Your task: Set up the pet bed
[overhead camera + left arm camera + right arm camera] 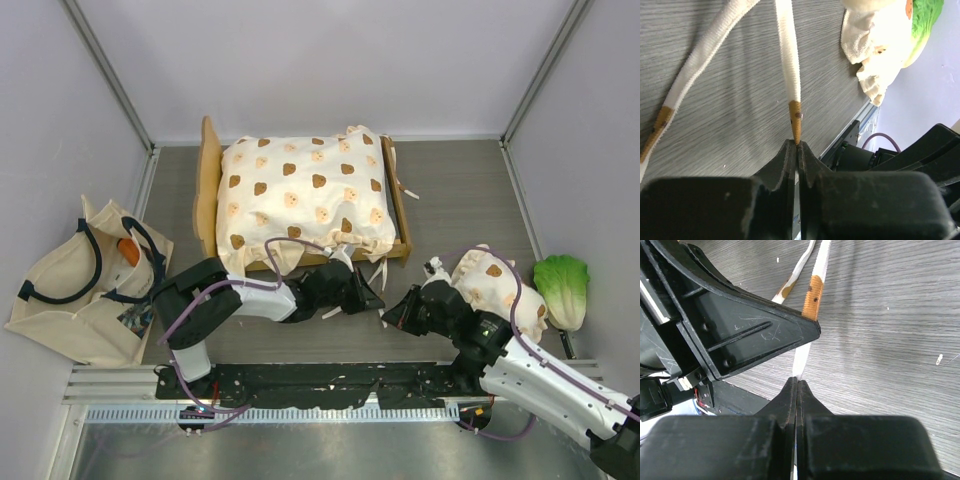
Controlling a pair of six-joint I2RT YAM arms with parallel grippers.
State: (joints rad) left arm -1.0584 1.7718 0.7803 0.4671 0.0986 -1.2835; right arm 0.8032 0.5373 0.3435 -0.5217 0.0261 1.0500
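Pinching the same cushion tie (790, 65), left gripper (797, 144) and right gripper (796, 381) seem clamped tight; overhead hides those grips.

You are looking at a grey wood-grain tabletop (460, 190) closed in by plain pale walls: one at the far side (330, 60), one on the left (50, 120) and one on the right (600, 130). A metal post runs up each far corner, left (110, 72) and right (542, 70). Along the near edge lies a slotted rail (300, 412), with a brushed metal sheet (300, 455) nearer still. The light is soft and even, and the shadows are faint.
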